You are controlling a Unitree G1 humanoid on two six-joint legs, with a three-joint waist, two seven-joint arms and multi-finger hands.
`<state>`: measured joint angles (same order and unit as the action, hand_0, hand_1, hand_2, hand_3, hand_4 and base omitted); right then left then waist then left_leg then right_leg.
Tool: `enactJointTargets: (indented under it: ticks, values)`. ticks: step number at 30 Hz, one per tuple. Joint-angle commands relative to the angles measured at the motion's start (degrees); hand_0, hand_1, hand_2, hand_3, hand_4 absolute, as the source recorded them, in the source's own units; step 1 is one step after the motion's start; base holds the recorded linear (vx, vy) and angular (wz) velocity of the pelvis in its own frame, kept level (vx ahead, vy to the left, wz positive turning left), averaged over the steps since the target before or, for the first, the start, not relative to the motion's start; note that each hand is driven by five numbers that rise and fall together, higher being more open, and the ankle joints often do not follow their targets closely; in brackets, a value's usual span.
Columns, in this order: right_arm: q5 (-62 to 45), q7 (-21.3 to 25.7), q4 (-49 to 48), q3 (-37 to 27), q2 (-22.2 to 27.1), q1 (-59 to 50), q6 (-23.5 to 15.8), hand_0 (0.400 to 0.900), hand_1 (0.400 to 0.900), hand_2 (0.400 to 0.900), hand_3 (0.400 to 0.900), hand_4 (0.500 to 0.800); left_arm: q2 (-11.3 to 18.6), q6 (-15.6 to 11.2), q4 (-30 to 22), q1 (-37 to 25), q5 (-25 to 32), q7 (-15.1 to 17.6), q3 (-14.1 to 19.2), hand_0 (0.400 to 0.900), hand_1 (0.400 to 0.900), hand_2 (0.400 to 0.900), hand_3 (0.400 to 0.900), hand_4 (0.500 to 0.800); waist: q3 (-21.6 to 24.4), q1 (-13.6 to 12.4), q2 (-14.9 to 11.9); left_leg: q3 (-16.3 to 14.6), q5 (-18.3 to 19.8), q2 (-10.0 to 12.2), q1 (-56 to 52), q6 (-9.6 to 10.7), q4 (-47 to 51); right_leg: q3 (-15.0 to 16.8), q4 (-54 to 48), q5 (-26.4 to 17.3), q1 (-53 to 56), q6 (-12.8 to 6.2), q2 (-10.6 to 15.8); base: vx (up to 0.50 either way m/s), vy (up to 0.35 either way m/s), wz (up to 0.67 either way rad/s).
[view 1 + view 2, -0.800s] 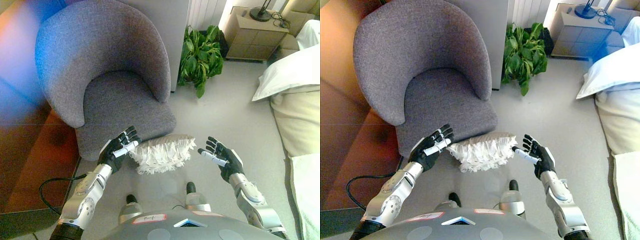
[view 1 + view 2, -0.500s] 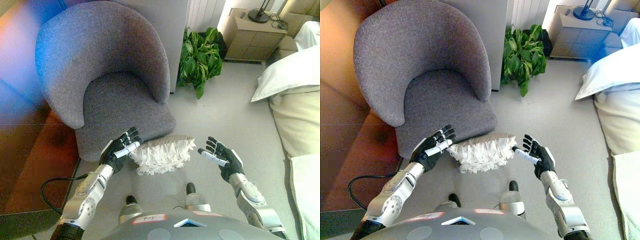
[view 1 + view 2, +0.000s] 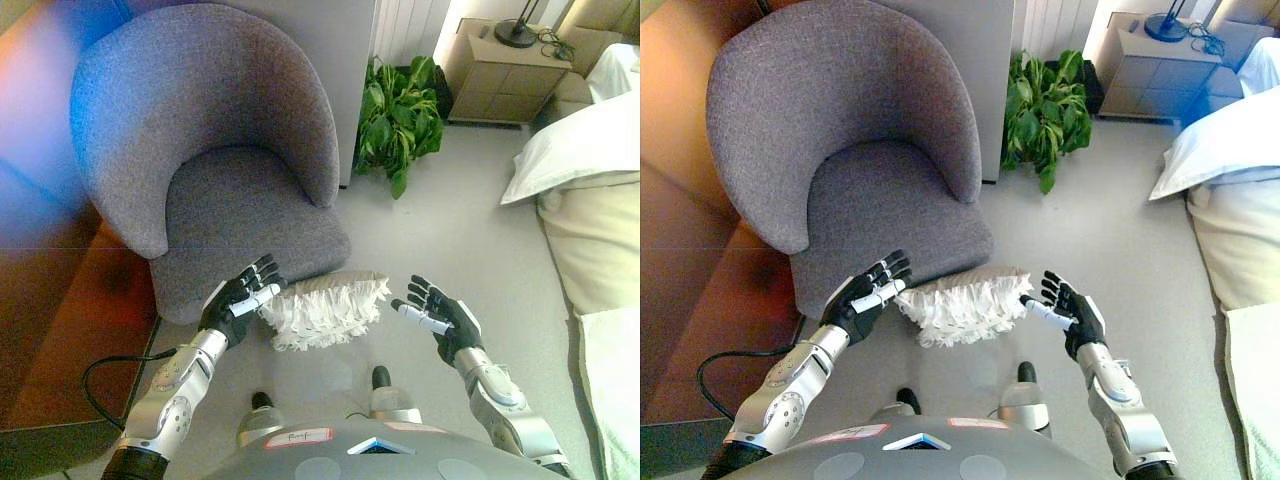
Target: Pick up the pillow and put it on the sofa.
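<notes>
A white ruffled pillow (image 3: 325, 307) lies on the grey floor against the front of a grey tub armchair (image 3: 215, 160). My left hand (image 3: 238, 298) is open just left of the pillow, fingertips close to its left edge. On the pillow's other side my right hand (image 3: 436, 316) is open, palm facing the pillow, with a small gap to its right end. Neither hand holds anything. The chair's seat (image 3: 885, 205) has nothing on it.
A green potted plant (image 3: 400, 110) stands to the right of the chair beside a pale wall. A wooden nightstand (image 3: 505, 70) with a lamp base is at the back right. A bed with white pillows (image 3: 580, 160) fills the right side. Reddish wood furniture stands at left.
My right hand has drifted slightly left toward the pillow. The left hand and the pillow have barely moved.
</notes>
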<state>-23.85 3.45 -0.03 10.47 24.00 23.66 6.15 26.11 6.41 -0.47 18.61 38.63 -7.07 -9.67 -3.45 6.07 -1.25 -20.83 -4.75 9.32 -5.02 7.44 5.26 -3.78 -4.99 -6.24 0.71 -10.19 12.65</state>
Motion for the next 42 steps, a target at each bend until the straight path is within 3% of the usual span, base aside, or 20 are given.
enactJointTargets:
  ticks: [1,10,15,18,20,21,24,25,27,32,34,35,37,42]
  values:
    - [1.2,0.6,-7.0,-2.3,1.7,-2.5,-4.9,0.900,0.900,0.900,0.900,0.800,1.3,-5.8,-5.0,-3.9,1.9,-1.3,2.2,0.900,0.900,0.900,0.900,0.800,-0.5,-0.8,0.0,4.0,3.3,-1.6,-0.8,-4.5,-0.4,-5.6,0.0,1.1,1.5,2.01,-3.7,0.03,-0.025,0.02]
    - [1.0,1.3,-6.8,-2.3,2.2,-2.6,-4.9,0.900,0.900,0.900,0.900,0.800,2.0,-6.7,-5.2,-4.3,0.9,-1.1,2.0,0.900,0.900,0.900,0.900,0.800,-1.4,-0.8,-0.1,4.4,2.9,-0.8,-0.3,-4.1,-1.4,-5.4,0.2,1.5,1.4,2.88,-4.5,0.02,-0.046,0.00]
    - [0.7,1.0,-6.0,-2.4,2.9,-3.2,-5.1,0.900,0.900,0.900,0.900,0.800,2.4,-7.1,-5.7,-4.5,1.3,-0.8,2.0,0.900,0.900,0.900,0.900,0.800,-2.8,-1.0,-0.4,6.1,3.0,1.0,1.8,-3.1,-5.8,-4.5,1.3,2.3,0.9,4.45,-5.6,0.06,-0.103,0.02]
    - [0.5,0.1,-6.1,-2.9,3.6,-3.3,-5.1,0.900,0.900,0.900,0.900,0.800,2.6,-7.5,-6.2,-3.4,2.0,-1.3,2.7,0.900,0.900,0.900,0.900,0.800,-3.9,-1.1,-1.0,8.3,2.0,3.0,4.5,-2.2,-13.3,-3.4,3.4,2.8,-0.5,5.77,-6.0,0.04,-0.103,-0.03]
    - [0.3,-1.3,-6.4,-3.7,4.9,-2.5,-5.2,0.900,0.900,0.900,0.900,0.800,2.3,-8.6,-6.6,-1.2,2.6,-2.3,3.5,0.900,0.900,0.900,0.900,0.800,-5.2,-1.3,-1.6,11.2,-1.8,5.2,7.4,-1.4,-23.9,-2.4,5.2,3.1,-1.8,7.76,-6.8,0.07,-0.120,-0.13]
    - [0.2,-1.4,-6.0,-3.9,5.4,-2.1,-5.6,0.900,0.900,0.900,0.900,0.800,2.1,-8.7,-6.6,-0.5,2.8,-3.0,3.8,0.900,0.900,0.900,0.900,0.800,-5.7,-1.7,-2.4,12.6,-4.5,5.6,10.2,-1.3,-29.3,-2.1,5.6,2.9,-2.0,8.55,-6.5,0.12,-0.157,-0.19]
    - [-0.5,-2.7,-4.0,-4.6,7.1,-1.1,-7.1,0.900,0.900,0.900,0.900,0.800,1.8,-8.8,-6.5,1.6,3.6,-5.4,4.7,0.900,0.900,0.900,0.900,0.800,-7.6,-3.2,-3.9,16.6,-6.1,4.2,19.2,-2.2,-43.7,-1.4,6.8,3.2,-0.9,10.12,-6.4,0.22,-0.095,-0.28]
    - [-1.2,-2.9,-3.9,-5.1,7.4,-0.6,-7.0,0.900,0.900,0.900,0.900,0.800,1.8,-8.1,-7.2,2.4,3.9,-5.9,5.3,0.900,0.900,0.900,0.900,0.800,-8.5,-4.0,-3.7,17.6,-6.0,3.3,21.0,-2.4,-44.5,-1.2,7.0,3.7,0.4,10.08,-6.8,0.28,0.004,-0.29]
    - [-1.6,-3.2,-5.0,-5.6,7.5,0.1,-6.4,0.900,0.900,0.900,0.900,0.800,2.3,-7.4,-8.5,4.0,4.9,-6.7,6.7,0.900,0.900,0.900,0.900,0.800,-9.0,-5.0,-2.9,16.5,-7.4,2.4,21.3,-2.4,-36.5,-0.6,7.5,5.5,2.1,9.51,-7.8,0.39,0.102,-0.39]
    - [-0.3,-4.7,-6.2,-5.9,7.7,1.8,-6.7,0.900,0.900,0.900,0.900,0.800,1.9,-9.9,-9.1,6.0,5.1,-7.5,6.5,0.900,0.900,0.900,0.900,0.800,-10.0,-8.7,0.3,14.3,-13.6,1.5,22.7,-0.9,-9.1,1.5,6.4,10.2,9.8,7.72,-10.6,0.51,0.186,-0.58]
    - [-0.4,-4.9,-5.3,-5.8,7.9,2.0,-8.0,0.900,0.900,0.900,0.900,0.800,1.8,-10.3,-9.3,5.9,4.6,-8.6,5.9,0.900,0.900,0.900,0.900,0.800,-10.3,-10.3,-0.2,12.8,-14.7,0.8,24.6,-0.5,-8.0,1.4,5.6,12.5,14.1,7.91,-10.2,0.54,0.140,-0.46]
    - [-0.1,-5.1,-5.0,-5.5,8.2,1.7,-8.3,0.900,0.900,0.900,0.900,0.800,2.0,-10.3,-9.5,5.8,4.4,-8.8,5.9,0.900,0.900,0.900,0.900,0.800,-10.1,-10.6,-0.5,12.5,-12.2,0.7,24.2,-1.0,-8.3,1.1,5.9,13.1,14.6,7.38,-9.4,0.48,0.134,-0.33]
    - [-0.4,-4.8,-5.7,-6.3,8.4,2.2,-7.1,0.900,0.900,0.900,0.900,0.800,2.8,-10.3,-8.9,6.0,5.0,-7.5,5.5,0.900,0.900,0.900,0.900,0.800,-9.1,-9.9,-0.8,8.3,-7.9,1.4,22.8,-2.5,-8.3,-0.6,6.9,14.2,15.5,6.34,-7.8,0.46,0.131,-0.24]
    - [0.0,-8.5,-8.9,-7.8,6.9,3.3,-5.3,0.900,0.900,0.900,0.900,0.800,4.4,-9.9,-9.7,5.7,4.1,-7.5,6.8,0.900,0.900,0.900,0.900,0.800,-6.6,-11.0,-1.4,10.3,-2.9,1.1,20.8,-4.7,-13.0,-4.7,11.0,14.4,15.4,2.38,-2.5,0.38,0.108,-0.24]
